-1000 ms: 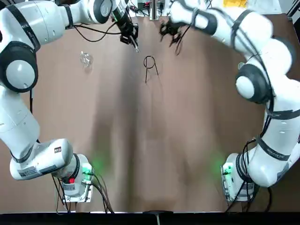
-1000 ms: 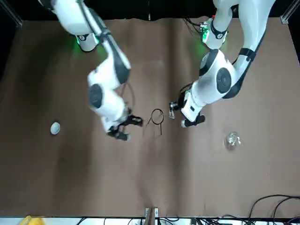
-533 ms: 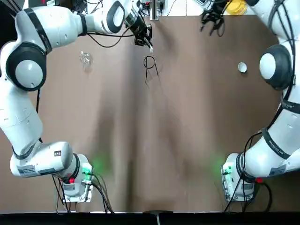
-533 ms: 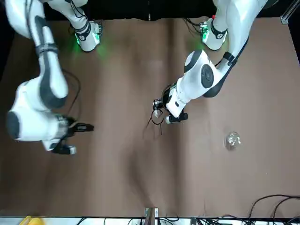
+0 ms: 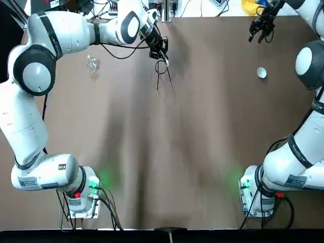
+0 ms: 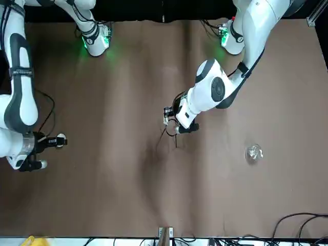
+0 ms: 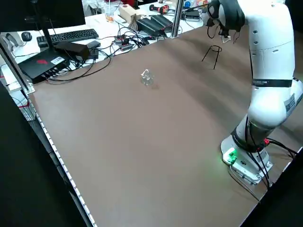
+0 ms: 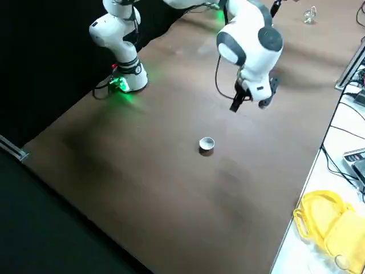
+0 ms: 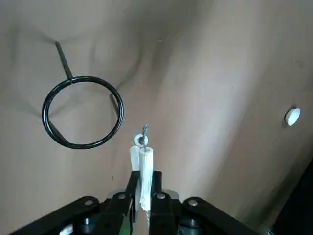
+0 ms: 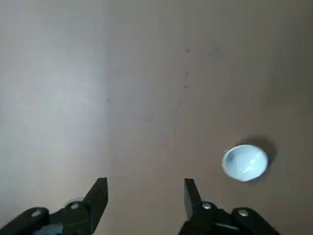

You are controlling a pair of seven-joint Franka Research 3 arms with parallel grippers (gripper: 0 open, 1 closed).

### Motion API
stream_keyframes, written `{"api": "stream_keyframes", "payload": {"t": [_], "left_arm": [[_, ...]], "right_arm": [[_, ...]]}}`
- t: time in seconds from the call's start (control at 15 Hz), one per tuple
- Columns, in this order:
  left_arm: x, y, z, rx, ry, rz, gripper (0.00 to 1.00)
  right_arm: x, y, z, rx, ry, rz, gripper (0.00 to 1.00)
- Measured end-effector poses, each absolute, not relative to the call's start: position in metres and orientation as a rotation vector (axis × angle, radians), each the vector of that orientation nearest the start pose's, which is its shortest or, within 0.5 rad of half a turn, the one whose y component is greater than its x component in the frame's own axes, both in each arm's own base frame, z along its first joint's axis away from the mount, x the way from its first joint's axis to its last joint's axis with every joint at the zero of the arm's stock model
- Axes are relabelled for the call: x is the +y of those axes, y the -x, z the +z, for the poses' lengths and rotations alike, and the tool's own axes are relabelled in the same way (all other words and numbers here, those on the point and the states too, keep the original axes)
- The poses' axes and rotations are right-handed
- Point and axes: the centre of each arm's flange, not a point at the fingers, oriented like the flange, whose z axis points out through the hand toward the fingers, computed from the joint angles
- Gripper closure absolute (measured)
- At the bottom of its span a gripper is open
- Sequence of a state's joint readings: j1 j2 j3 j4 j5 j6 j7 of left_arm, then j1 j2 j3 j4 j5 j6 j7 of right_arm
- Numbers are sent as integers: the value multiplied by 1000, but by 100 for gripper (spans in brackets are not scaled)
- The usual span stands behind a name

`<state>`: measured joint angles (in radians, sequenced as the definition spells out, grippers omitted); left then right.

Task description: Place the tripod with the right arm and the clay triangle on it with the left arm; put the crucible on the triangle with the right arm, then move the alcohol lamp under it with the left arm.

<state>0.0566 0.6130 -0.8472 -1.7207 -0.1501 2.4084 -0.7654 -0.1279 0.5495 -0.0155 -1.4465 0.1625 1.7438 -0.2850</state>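
Left gripper (image 9: 142, 181) pinches the clay triangle (image 9: 145, 171) between its fingers — held up just beside the ring of the standing tripod (image 9: 117, 125)! Right gripper (image 10: 145, 196) hangs with fingers spread, the crucible (image 10: 245, 163) on the table near it — and the alcohol lamp (image 6: 253, 153) sits well apart from both grippers.

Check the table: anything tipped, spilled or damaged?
Nothing stands out. The tripod stands ring up, the crucible sits mouth up, and the lamp shows no visible spill. The left hand grips the clay triangle near the ring.
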Motion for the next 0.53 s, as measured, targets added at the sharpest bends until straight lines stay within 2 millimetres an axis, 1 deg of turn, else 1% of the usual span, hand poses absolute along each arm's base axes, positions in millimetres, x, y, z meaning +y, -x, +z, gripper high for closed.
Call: {"api": "stream_keyframes", "payload": {"t": [0.13, 0.2, 0.4, 0.53], "left_arm": [[-429, -536, 356, 301, -2543, -266, 88], [-428, -537, 354, 303, -2544, -264, 88], [-421, -542, 343, 314, -2566, -256, 88], [-419, -545, 334, 320, -2580, -249, 88]], "right_arm": [[-98, -673, 335, -149, 2936, 295, 29], [-102, -672, 327, -149, 2941, 286, 29], [-103, -671, 306, -148, 2947, 286, 29], [-109, -669, 294, -163, 2973, 319, 30]]}}
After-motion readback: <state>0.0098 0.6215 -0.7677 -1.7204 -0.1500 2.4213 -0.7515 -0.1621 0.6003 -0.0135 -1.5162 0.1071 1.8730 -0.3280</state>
